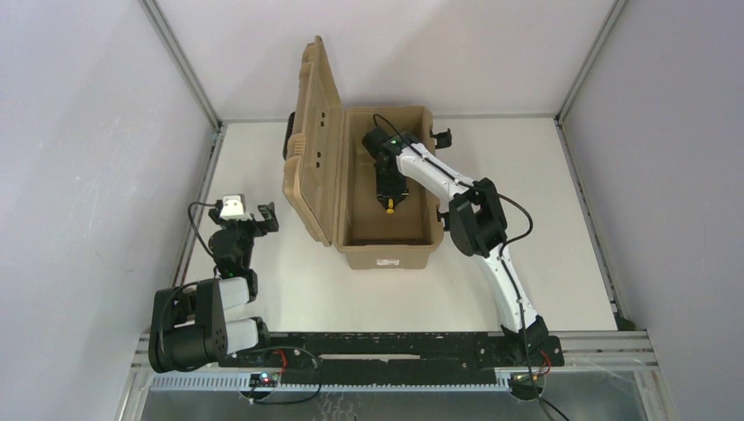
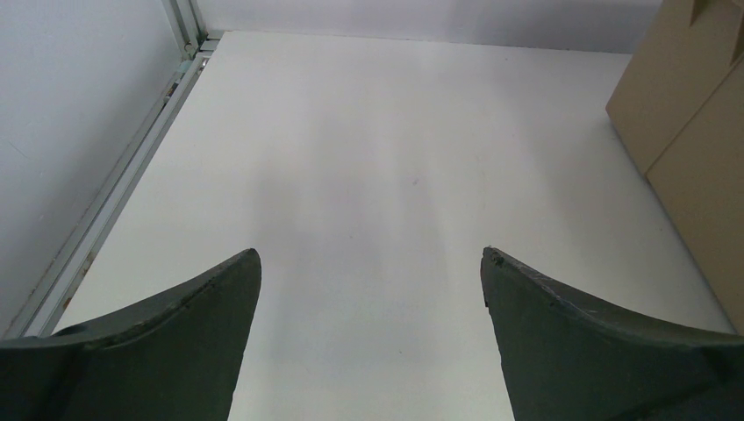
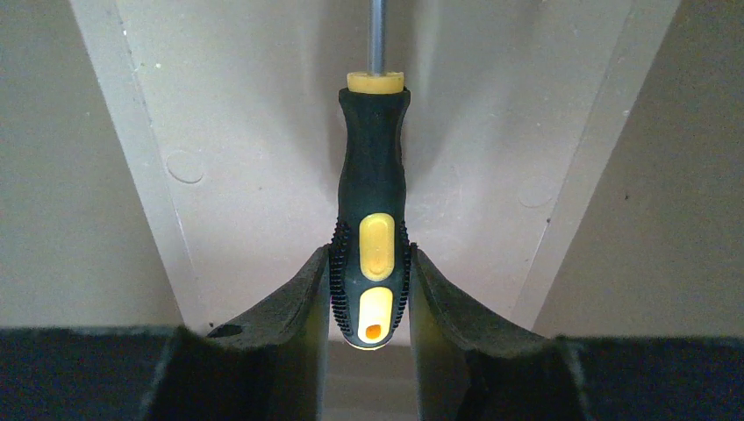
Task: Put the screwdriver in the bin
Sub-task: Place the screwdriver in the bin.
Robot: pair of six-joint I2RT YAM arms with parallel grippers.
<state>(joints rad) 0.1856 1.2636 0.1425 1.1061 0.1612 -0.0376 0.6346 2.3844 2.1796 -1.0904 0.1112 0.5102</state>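
The tan bin (image 1: 390,250) stands open in the middle of the table, its ribbed lid (image 1: 311,140) swung up to the left. My right gripper (image 1: 389,203) reaches down inside the bin and is shut on the screwdriver (image 3: 372,202). Both dark fingers (image 3: 298,294) press the ribbed butt of its yellow-and-black handle, and the thin shaft (image 3: 376,35) points away over the bin's floor (image 3: 254,132). Only the yellow tip of the screwdriver (image 1: 389,209) shows in the top view. My left gripper (image 2: 371,259) hangs open over bare table at the left, nothing between its fingers.
The bin's outer wall (image 2: 693,149) fills the right edge of the left wrist view. A metal frame rail (image 2: 114,189) runs along the table's left edge, with white walls on three sides. Black latches (image 1: 441,137) stick out at the bin's far right corner.
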